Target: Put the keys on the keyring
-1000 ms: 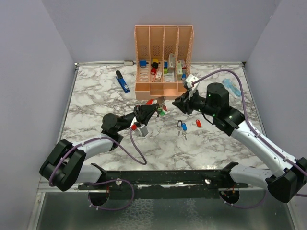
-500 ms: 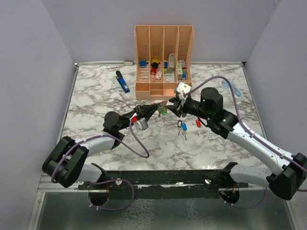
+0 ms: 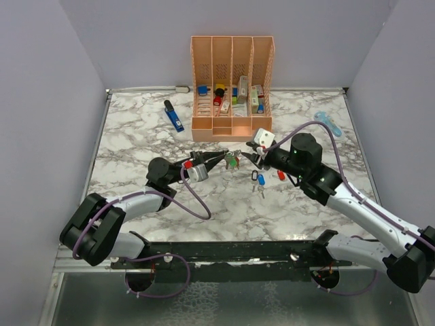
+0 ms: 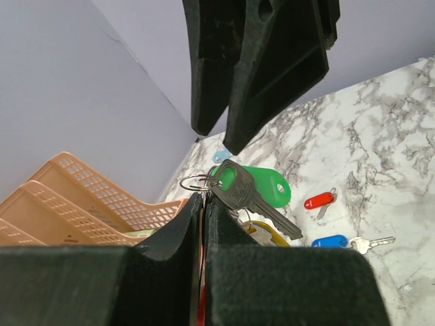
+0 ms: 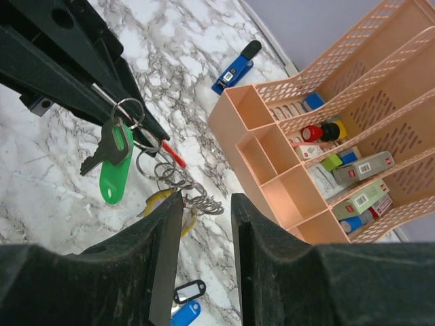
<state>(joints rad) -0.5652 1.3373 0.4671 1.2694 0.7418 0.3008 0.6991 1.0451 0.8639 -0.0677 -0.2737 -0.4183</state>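
Note:
My left gripper (image 3: 219, 159) is shut on the red keyring (image 4: 202, 272), which shows only as a red sliver between the jaws. From it hang wire rings, a grey chain (image 5: 198, 201), a green-headed key (image 4: 262, 185) with a plain metal key over it, and a yellow-headed key (image 4: 264, 235). The bunch (image 3: 233, 161) hangs well above the table. My right gripper (image 3: 250, 157) is open and empty, right next to the bunch, its jaws (image 5: 204, 204) over the chain. Black (image 3: 255, 176), blue (image 3: 261, 180) and red (image 3: 281, 174) keys lie loose on the marble.
The peach slotted organizer (image 3: 232, 125) with small items stands just behind both grippers. A blue stapler lies at the back left. A light blue object (image 3: 326, 123) lies at the back right. Grey walls close in the table.
My right gripper has turned and opened a little wider beside the bunch. My left gripper has turned, still holding the keyring with the keys hanging from it.

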